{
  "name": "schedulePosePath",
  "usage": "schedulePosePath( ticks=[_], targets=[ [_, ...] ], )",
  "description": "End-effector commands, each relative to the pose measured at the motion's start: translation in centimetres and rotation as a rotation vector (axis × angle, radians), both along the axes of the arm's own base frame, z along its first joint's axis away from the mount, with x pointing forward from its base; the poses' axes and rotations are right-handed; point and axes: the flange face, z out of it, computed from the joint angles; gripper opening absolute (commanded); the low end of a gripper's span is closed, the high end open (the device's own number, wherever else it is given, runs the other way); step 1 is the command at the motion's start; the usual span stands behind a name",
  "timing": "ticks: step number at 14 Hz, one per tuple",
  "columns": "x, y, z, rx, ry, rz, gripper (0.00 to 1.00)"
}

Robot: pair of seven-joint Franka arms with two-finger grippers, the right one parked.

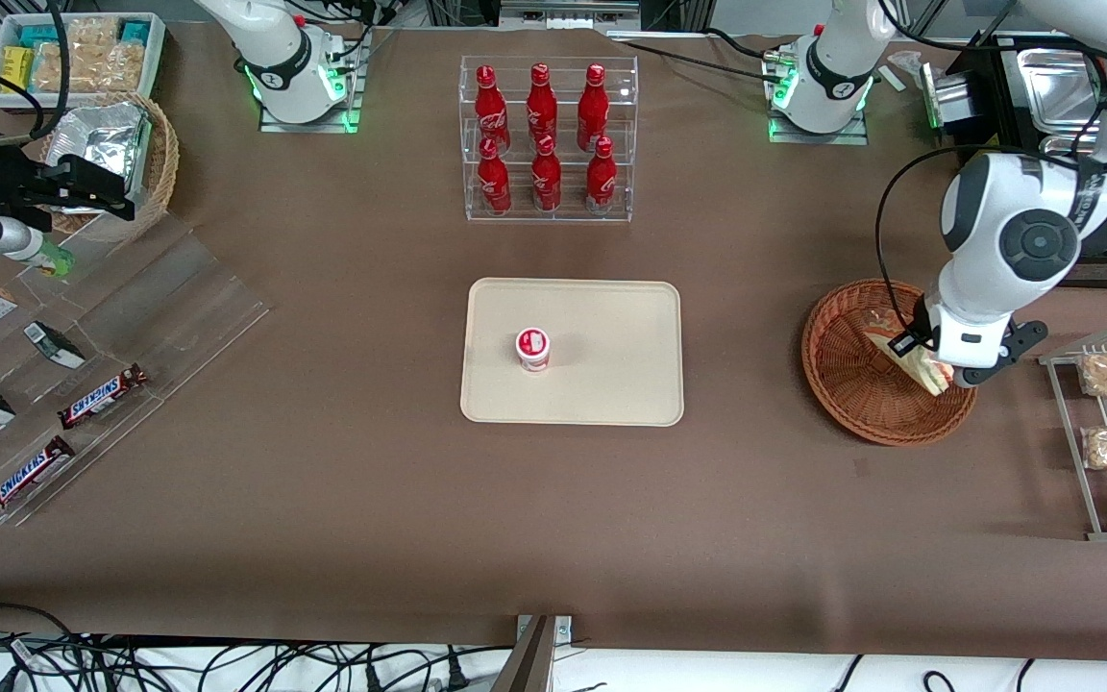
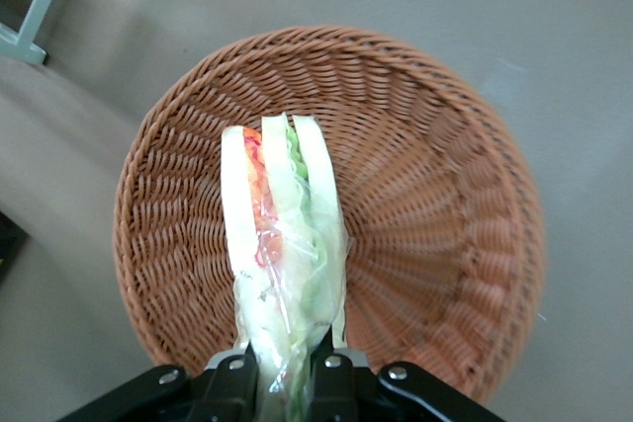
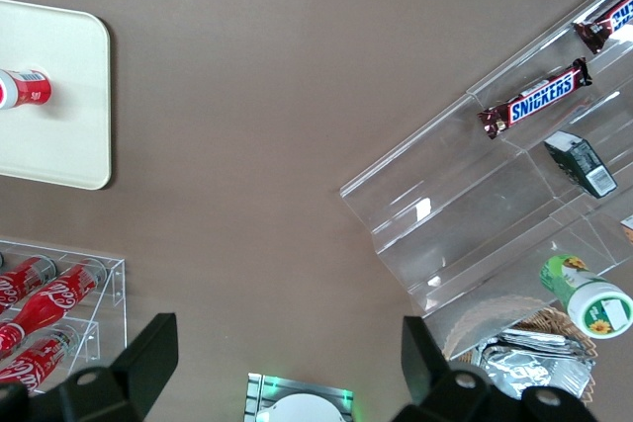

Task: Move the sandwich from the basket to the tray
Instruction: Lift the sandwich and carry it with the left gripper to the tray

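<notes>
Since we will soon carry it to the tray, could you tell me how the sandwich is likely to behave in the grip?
The gripper is shut on the sandwich above the basket. Its soft bread layers will probably squash rather than resist. The clear wrap looks smooth, so it may slip. Held at one end, it could sag or swing.

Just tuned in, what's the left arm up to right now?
The left arm's gripper has its fingers shut on the wrapped sandwich and holds it over the reddish-brown basket, which otherwise looks empty. The tray sits toward the middle of the table with only a small red-and-white cup on it. The sandwich has not reached the tray yet.
</notes>
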Motion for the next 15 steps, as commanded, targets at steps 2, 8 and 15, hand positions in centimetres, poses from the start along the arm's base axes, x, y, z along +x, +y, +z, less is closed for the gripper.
schedulePosePath(
  ticks=[2,8,15],
  targets=[
    [1.5,-3.5,4.5,-0.044,0.035,-0.075,0.0],
    [2.3,-14.1,10.6,-0.14,0.011,-0.215,0.0],
    [-0.2,-24.0,11.9,-0.277,0.015,-0.658,0.0]
  ],
)
